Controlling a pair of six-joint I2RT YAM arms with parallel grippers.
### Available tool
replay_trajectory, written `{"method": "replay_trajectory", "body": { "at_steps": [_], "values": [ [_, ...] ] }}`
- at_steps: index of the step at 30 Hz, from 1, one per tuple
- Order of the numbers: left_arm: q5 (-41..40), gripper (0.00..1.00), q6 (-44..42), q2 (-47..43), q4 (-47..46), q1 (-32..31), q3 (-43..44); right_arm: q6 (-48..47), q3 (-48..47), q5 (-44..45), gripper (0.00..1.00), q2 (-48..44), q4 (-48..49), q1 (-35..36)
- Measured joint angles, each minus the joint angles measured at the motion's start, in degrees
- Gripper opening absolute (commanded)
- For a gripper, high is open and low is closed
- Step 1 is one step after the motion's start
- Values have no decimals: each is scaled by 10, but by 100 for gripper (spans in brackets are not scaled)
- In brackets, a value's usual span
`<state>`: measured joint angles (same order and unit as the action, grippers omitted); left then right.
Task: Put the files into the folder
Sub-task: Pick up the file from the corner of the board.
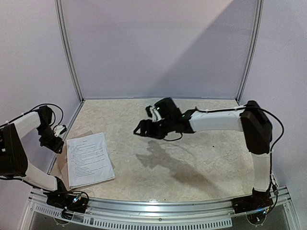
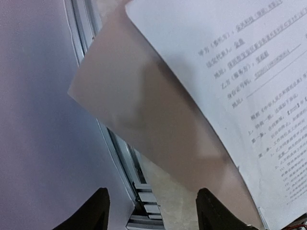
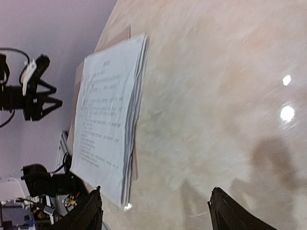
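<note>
Left gripper (image 1: 56, 143): jaws apart, nothing between them. Its wrist view shows both fingers (image 2: 98, 213) at the bottom edge with a clear gap, and rail, table and a bit of the folder show through it. It hangs above the table's left edge, just left of the files (image 1: 89, 158), not touching them.

Right gripper (image 1: 142, 128): jaws apart too, empty. Fingers (image 3: 88, 215) sit dark at the bottom of its wrist view with bare table between them. It is held up over mid-table, tips pointing left at the files, well apart from them. Its shadow falls on the table on the near side.

Files: one flat stack of white sheets, black text lines on the top one, at the near-left corner of the table. Sheet edges are roughly squared, and the stack sits a bit skewed to the table edge. There is a small glint at the stack's near corner in the right wrist view; can't tell if that is a sleeve.

Folder (image 1: 61, 167): taupe, lying flat under the files. It sticks out past them on the left and far sides. Left wrist view shows one corner reaching over the rail toward the wall (image 2: 33, 120). Can't tell if it is open or shut. Files sit on top of it, touching.
</note>
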<state>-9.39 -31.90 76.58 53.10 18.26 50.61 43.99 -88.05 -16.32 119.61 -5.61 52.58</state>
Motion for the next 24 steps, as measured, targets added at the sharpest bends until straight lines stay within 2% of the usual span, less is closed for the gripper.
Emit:
{"method": "replay_trajectory", "body": {
  "at_steps": [4, 8, 11, 17, 24],
  "values": [
    [-7, 59, -16, -33, 11, 16, -34, 54, -25, -58, 75, 65, 14, 61],
    [-3, 54, -23, -21, -9, 15, -55, 111, -30, -103, 75, 108, 38, 95],
    [-3, 53, -20, 8, -30, 6, -57, 141, -55, -122, 74, 143, 56, 103],
    [-21, 51, -15, 64, -78, -56, -58, 196, -91, -141, 73, 176, 79, 104],
    [-38, 49, -15, 96, -114, -80, -65, 239, -139, -174, 73, 216, 95, 114]
  ]
}}
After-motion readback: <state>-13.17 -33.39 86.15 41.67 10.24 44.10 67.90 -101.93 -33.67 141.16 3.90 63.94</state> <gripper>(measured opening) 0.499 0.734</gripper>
